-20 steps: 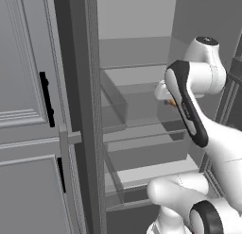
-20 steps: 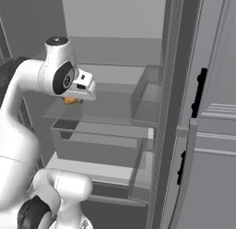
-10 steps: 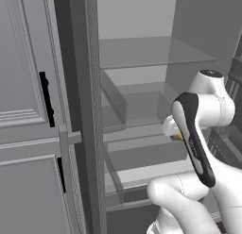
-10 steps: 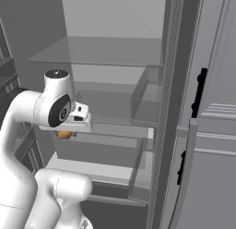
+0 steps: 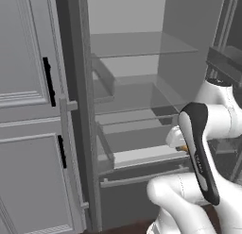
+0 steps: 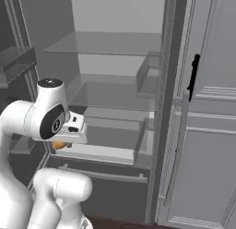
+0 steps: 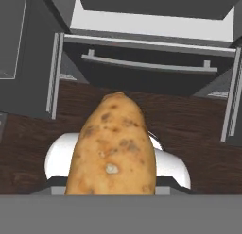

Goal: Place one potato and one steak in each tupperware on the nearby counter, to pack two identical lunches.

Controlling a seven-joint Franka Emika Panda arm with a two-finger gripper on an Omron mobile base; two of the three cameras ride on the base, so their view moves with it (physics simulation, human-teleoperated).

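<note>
The claw (image 6: 61, 144) is clenched on the potato (image 7: 112, 150), a speckled orange-tan oval that sits right at the claw, lengthwise along the line the hand camera looks down. In the right base view a sliver of the same orange shows under the white hand, so the grip is a carrying grip: the potato is held out of the open grey refrigerator (image 5: 137, 68), presumably to travel to one of the trays, which cannot be seen from here.

Just beyond the potato, straight past the claw, lies the dark brown wooden floor (image 7: 189, 129); the hand points downward, which is why the floor fills the background. Farther past the claw is the refrigerator's bottom drawer with its long pale bar handle (image 7: 149, 65), and beyond that the pale lowest shelf (image 6: 99, 152). Off to one side of the claw stand grey panelled cabinet doors with black handles (image 5: 47, 82), shut.
</note>
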